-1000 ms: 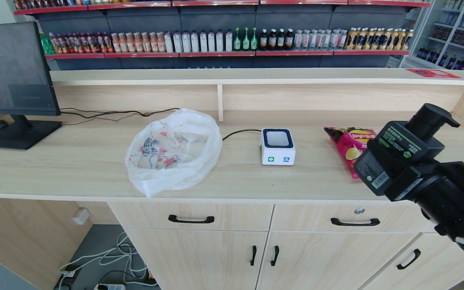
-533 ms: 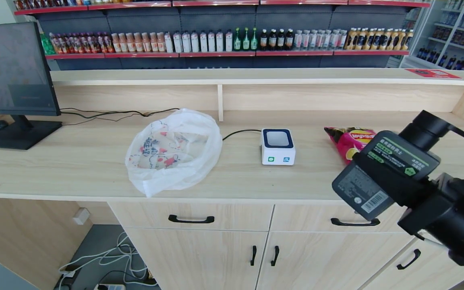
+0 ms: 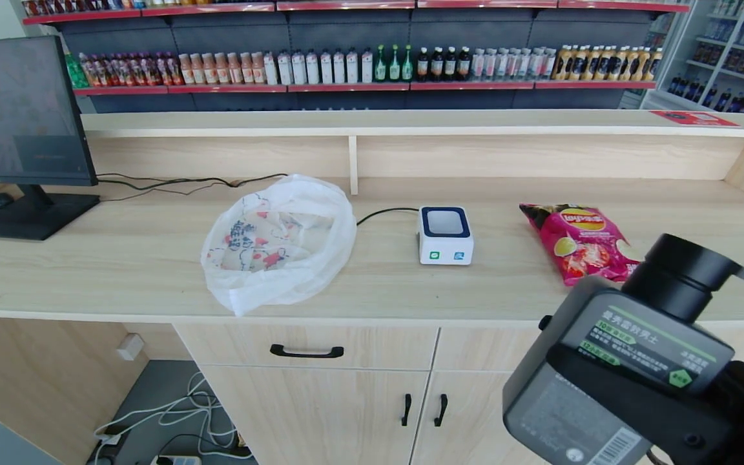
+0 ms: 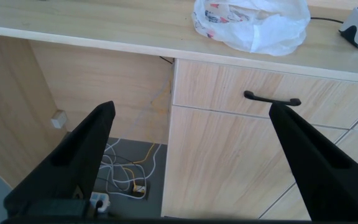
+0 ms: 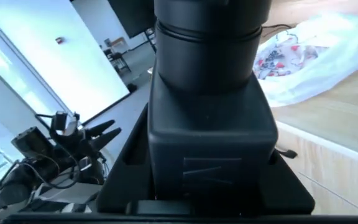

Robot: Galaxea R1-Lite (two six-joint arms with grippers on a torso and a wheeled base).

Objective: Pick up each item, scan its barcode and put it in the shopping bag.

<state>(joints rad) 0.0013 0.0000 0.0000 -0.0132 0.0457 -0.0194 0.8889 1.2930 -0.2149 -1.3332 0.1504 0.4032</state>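
The black square-bodied pump bottle (image 3: 617, 381) is held in the air, off the counter, before its front edge near the right end. It is tilted, with the round pump head (image 3: 688, 274) toward the counter and the base toward the camera. The right gripper (image 5: 207, 186) is clenched on it, a dark finger on each side of the body.

The head view shows the bottle's labels. There is a dark panel with green and white print (image 3: 656, 342) on one face and a grey panel with a barcode (image 3: 624, 445) near the base. The right wrist view looks along the bottle from behind and shows plain black plastic with no label.

The pink-red crisp bag (image 3: 582, 242) lies flat on the light wooden counter (image 3: 120, 271) toward its right end, with a yellow and red logo near its far end. The white box scanner with a dark blue window frame (image 3: 446, 234) stands mid-counter, left of the crisp bag and apart from it, with two small coloured icons on its front. Left of the scanner sits the white translucent plastic shopping bag (image 3: 279, 242), with red and blue print showing through.

The left gripper (image 4: 191, 109) is released, its fingers spread wide with nothing between them. It hangs below the counter's front edge by a black drawer handle (image 4: 272, 98). Its view also takes in loose cables on the floor (image 4: 126, 168).

A dark monitor (image 3: 20, 110) stands at the counter's left end. Behind the counter are red shelves of drink bottles (image 3: 346, 64).
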